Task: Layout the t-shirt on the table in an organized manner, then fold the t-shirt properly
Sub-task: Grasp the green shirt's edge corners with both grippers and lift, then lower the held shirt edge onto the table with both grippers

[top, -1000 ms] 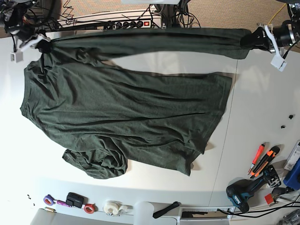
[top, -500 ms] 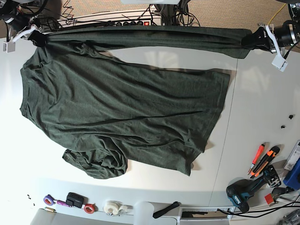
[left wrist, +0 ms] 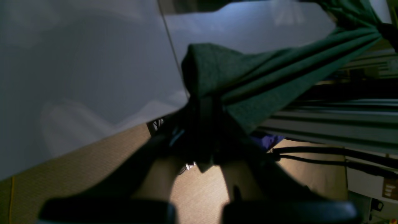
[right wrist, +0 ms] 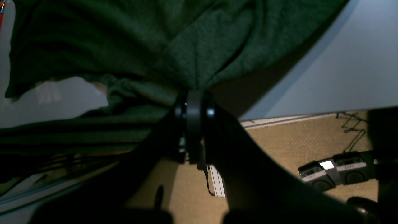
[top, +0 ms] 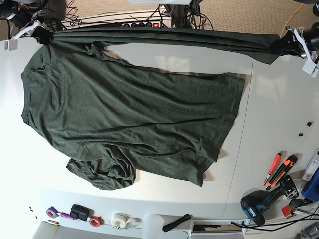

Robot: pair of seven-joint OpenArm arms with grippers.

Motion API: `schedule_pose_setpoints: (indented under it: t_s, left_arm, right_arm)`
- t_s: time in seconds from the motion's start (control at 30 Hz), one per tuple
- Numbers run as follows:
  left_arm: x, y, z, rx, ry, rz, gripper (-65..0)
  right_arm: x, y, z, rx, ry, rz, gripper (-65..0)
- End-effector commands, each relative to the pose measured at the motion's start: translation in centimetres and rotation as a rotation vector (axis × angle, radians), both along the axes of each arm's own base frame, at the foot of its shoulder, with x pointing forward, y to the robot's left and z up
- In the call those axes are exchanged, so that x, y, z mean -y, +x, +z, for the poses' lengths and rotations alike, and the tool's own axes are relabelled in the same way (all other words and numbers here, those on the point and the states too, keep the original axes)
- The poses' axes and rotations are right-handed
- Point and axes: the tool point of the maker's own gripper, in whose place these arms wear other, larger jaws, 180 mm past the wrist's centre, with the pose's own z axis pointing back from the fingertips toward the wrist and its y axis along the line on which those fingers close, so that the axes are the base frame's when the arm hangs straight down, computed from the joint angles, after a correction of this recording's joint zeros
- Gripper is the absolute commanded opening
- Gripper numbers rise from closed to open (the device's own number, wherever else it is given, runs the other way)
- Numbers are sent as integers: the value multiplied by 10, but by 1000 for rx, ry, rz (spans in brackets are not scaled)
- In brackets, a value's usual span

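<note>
Both grippers — left gripper [top: 279, 47], right gripper [top: 41, 36] — pinch the t-shirt [top: 129, 114] (stretched taut).

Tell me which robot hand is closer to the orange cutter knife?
Left. The left gripper pinches the t-shirt at the table's far edge, on the same side as the orange cutter knife. The right gripper grips the shirt at the opposite far corner.

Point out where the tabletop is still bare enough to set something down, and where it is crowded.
Bare patches of the table: right of the t-shirt hem, past the dark seam; the left strip beside the collar; a band below the shirt. Crowded: the lower right corner with the cutters and drill, and the bottom edge with the tape rolls.
</note>
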Motion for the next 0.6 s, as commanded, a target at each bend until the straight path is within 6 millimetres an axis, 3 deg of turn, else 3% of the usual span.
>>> schedule_pose_setpoints:
  t_s: [0.0,0.13,0.4,0.57]
  left_arm:
    - [-6,5,8,23,17,-3,-650]
    - [-4,10,13,50,14,0,-650]
    - [-4,76,52,286,-17,42,-650]
    - [-4,106,78,411,-41,67,-650]
  right_arm:
    - [8,3,10,27,-40,9,-650]
    - [3,9,17,73,-18,25,-650]
    - [-3,55,43,267,4,50,-650]
    - [8,74,41,253,-74,34,-650]
